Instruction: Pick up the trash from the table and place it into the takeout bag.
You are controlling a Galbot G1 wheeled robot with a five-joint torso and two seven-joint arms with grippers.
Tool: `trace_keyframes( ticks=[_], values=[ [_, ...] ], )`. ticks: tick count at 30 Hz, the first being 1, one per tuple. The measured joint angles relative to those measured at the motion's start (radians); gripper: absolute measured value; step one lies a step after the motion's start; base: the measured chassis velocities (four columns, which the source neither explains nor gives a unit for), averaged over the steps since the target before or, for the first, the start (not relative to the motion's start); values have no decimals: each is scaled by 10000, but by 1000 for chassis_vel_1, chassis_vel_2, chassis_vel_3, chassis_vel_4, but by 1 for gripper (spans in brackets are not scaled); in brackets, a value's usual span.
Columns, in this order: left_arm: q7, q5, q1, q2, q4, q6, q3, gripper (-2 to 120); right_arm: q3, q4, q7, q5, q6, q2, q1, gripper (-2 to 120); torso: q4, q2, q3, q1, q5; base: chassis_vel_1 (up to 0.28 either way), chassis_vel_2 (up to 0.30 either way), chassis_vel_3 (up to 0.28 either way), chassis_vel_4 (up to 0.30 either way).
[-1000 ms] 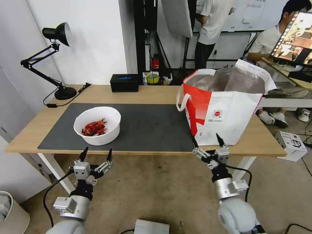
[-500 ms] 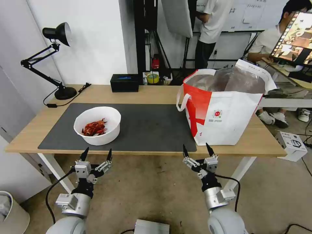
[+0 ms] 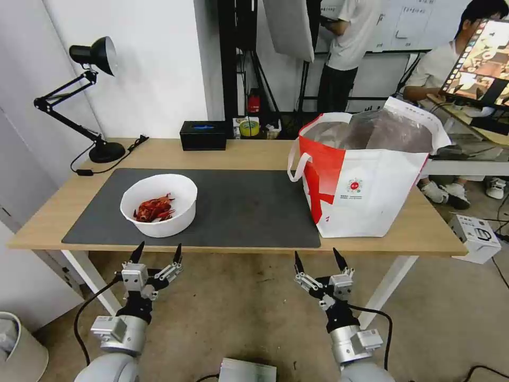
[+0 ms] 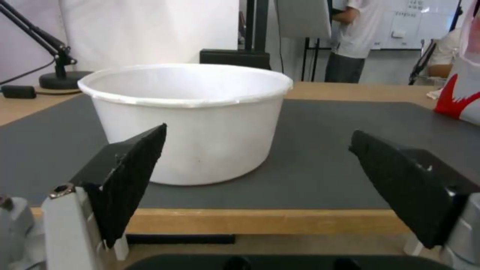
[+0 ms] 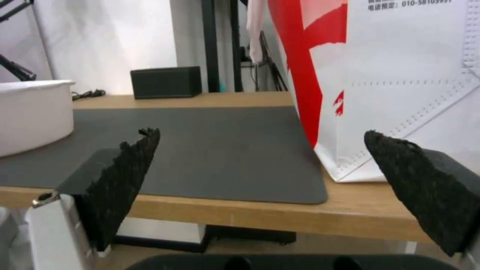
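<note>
Gleaming round white bowl (image 3: 159,205), smooth-walled.

1. The dark mat (image 3: 244,207) lies bare between the white bowl (image 3: 159,204) on the left and the takeout bag (image 3: 366,180) on the right, a wide open lane.
2. The bag stands tall (its open mouth faces up), walling off the table's right end.
3. At the far edge, a black tissue box (image 3: 203,135) and a desk lamp (image 3: 79,95) stand well apart from the bowl.
4. The near table edge (image 3: 238,248) is unobstructed.
</note>
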Motion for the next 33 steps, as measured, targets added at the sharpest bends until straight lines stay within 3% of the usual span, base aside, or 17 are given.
trace_keyframes(
  ticks=[20, 27, 33],
  values=[
    [5, -341, -190, 263, -95, 212, -167, 100, 63, -28, -109, -235, 91, 70, -275, 100, 0, 0, 0, 0, 0, 0, 0, 0, 0],
    [-215, -1450, -820, 1189, -301, 1364, -494, 100, 64, -34, -110, -232, 92, 66, -263, 100, 0, -1, 0, 2, -1, 0, 0, 0, 0],
    [-904, -2529, -1144, 2234, -538, 2384, -993, 100, 64, -40, -110, -229, 92, 63, -259, 100, 2, -1, 0, 1, 0, 0, 0, 0, 0]
  ],
)
